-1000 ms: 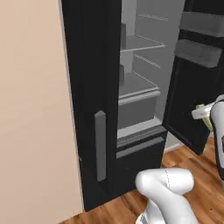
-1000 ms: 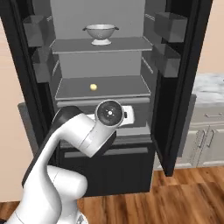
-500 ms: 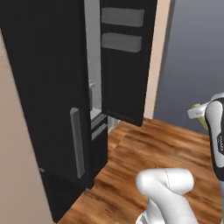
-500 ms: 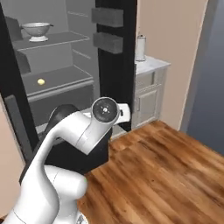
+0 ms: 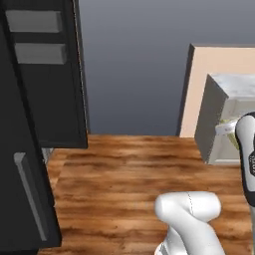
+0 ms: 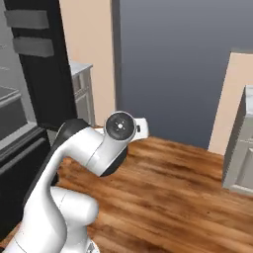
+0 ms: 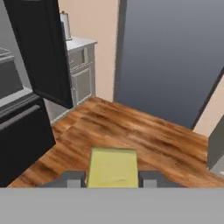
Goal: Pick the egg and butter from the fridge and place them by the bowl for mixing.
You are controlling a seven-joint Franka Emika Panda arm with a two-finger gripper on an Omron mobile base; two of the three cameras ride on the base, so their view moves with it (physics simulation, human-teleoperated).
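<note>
In the hand view the butter (image 7: pixel 113 167), a small yellow block, sits between my two dark finger tips, and my gripper (image 7: pixel 113 178) is shut on it above the wooden floor. The fridge (image 5: pixel 42 94) stands at the left as a tall black cabinet with its door swung open and a grey bar handle (image 5: pixel 31 195). It also shows at the left in the right base view (image 6: pixel 37 74) and in the hand view (image 7: pixel 39 52). My arm's round wrist (image 6: pixel 120 126) hides the hand in the right base view. The egg and the bowl are out of view.
Wooden floor (image 5: pixel 124 169) spreads ahead. A grey cabinet with a pale counter (image 6: pixel 81 91) stands beside the fridge, also in the hand view (image 7: pixel 82 65). A grey counter end (image 5: pixel 216 119) and a beige panel (image 5: pixel 219 60) stand at the right, before a dark blue-grey wall.
The whole picture has swept sideways: the base has turned away from the fridge, whose shelves have slid off to the left. The arm keeps its pose.
</note>
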